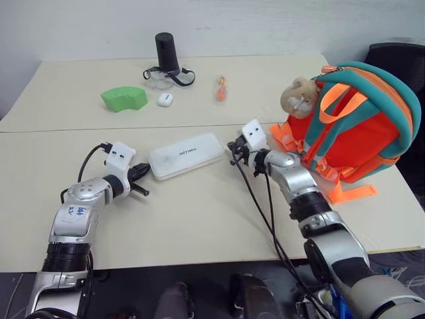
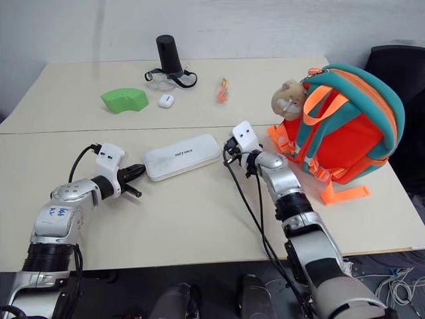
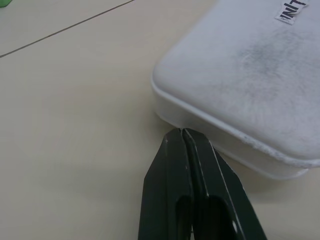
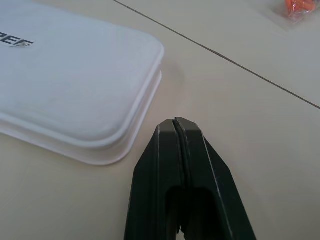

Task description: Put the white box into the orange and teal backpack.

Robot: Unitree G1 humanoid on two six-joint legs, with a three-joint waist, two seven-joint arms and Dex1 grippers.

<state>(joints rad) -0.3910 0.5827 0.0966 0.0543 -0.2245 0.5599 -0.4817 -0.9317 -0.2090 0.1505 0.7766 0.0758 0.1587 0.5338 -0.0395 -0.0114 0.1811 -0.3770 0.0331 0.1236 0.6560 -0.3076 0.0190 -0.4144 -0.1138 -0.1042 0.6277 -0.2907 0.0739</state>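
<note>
Now left gripper [image 3: 181,134] pressed together beside white box [image 1: 185,155]; right gripper [image 4: 176,122] likewise, holding nothing.

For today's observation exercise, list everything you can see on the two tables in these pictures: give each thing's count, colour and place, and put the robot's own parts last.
white box: one, white, flat on the near table between the two grippers
backpack: one, orange and teal, upright at the right end of the near table
plush toy: one, tan, on the backpack's left side
green block: one, green, far table, left
earbud case: one, white, far table, right of the green block
black cylinder: one, black, upright at the far table's back
safety glasses: one, clear with black strap, at the cylinder's base
small packet: one, orange, far table, middle
left gripper: one, black, shut, at the box's left end
right gripper: one, black, shut, near the box's right end
</note>
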